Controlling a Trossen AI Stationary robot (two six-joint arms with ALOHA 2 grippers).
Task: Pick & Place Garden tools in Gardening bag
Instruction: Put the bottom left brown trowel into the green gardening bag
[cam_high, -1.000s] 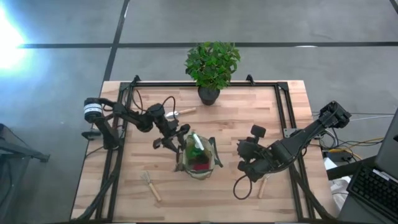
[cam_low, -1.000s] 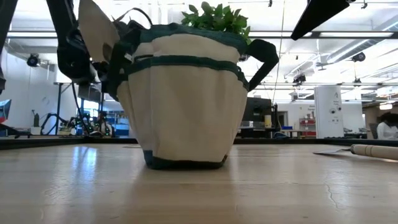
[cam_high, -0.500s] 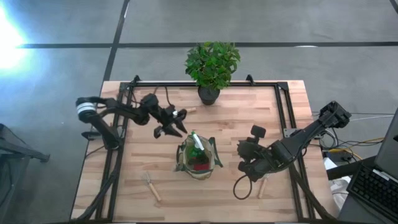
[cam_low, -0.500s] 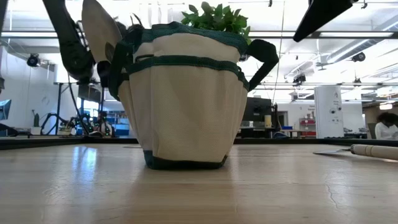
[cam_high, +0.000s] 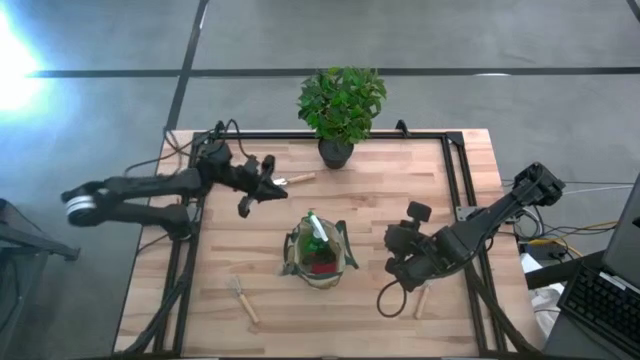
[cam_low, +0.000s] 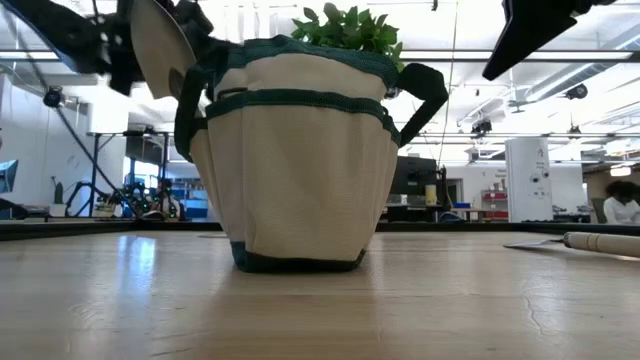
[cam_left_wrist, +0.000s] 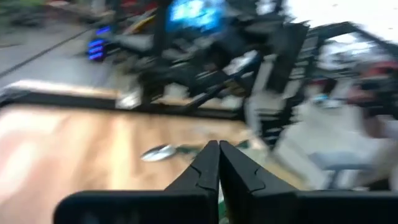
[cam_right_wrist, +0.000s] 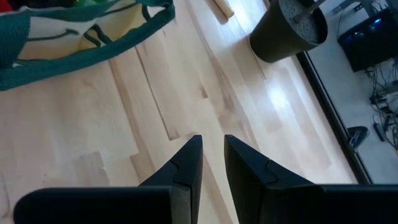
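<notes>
Since the earlier frame, the left gripper (cam_high: 262, 183) has been withdrawn from the gardening bag (cam_high: 319, 255), fingers closed and empty. Next, the trowel (cam_high: 291, 179) beside it must be grasped.

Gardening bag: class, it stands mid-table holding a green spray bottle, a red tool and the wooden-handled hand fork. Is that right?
Not quite. The hand fork is not in the gardening bag; it lies on the table, apart from the bag, as the high view shows. The green spray bottle and red tool are indeed inside.
</notes>
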